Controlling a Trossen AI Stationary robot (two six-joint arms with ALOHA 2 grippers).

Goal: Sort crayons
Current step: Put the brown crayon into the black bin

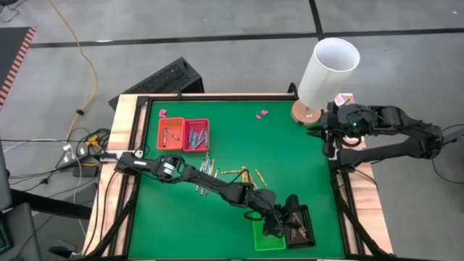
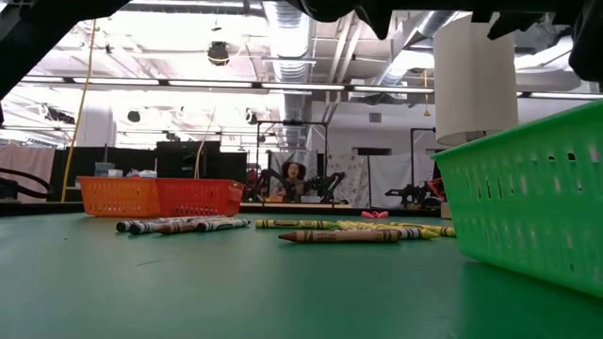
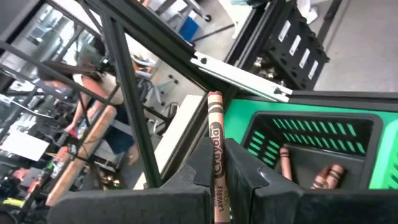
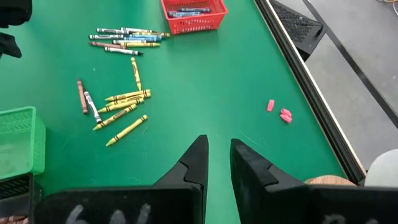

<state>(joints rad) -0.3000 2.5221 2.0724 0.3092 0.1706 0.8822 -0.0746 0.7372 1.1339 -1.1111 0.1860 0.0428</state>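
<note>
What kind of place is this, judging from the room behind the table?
Probably a robotics lab or workshop. The low view shows an open ceiling with ducts and bright strip lights, another robot rig in the background, and cables lie on the concrete floor beside the green table.

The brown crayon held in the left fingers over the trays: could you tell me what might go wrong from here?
1. The brown crayon is pinched low, most of it sticking out, so it may tilt on release and miss the black tray.
2. The left gripper hangs close over the green tray and could nudge it.
</note>
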